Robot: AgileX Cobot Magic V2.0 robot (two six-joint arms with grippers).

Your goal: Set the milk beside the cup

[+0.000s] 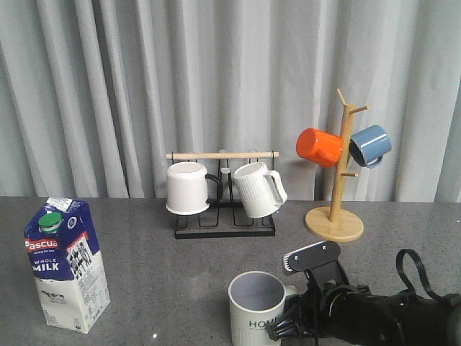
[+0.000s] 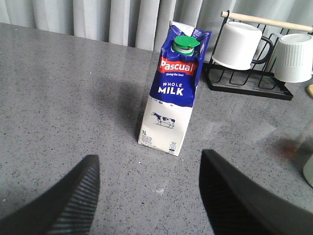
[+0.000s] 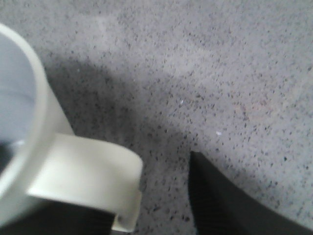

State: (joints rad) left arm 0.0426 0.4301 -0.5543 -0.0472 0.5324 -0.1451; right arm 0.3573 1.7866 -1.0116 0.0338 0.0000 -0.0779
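The milk point(image 1: 66, 263) stands upright at the table's front left, a blue and white carton with a green cap. In the left wrist view the milk point(image 2: 173, 93) is straight ahead of my open, empty left gripper point(image 2: 149, 161), a short way off. The left gripper does not show in the front view. The cup point(image 1: 258, 306), cream and ribbed with "HOME" lettering, stands at the front centre. My right gripper point(image 1: 288, 328) is at the cup's right side. In the right wrist view the cup's handle point(image 3: 88, 181) lies between the open fingers of the right gripper point(image 3: 151, 196), with a gap to the right finger point(image 3: 220, 205).
A black rack point(image 1: 225, 229) at the back centre holds a white mug with a black handle point(image 1: 189, 187) and a white ribbed mug point(image 1: 258, 189). A wooden mug tree point(image 1: 337, 209) at the back right carries an orange mug point(image 1: 319, 146) and a blue mug point(image 1: 371, 145). A grey curtain hangs behind.
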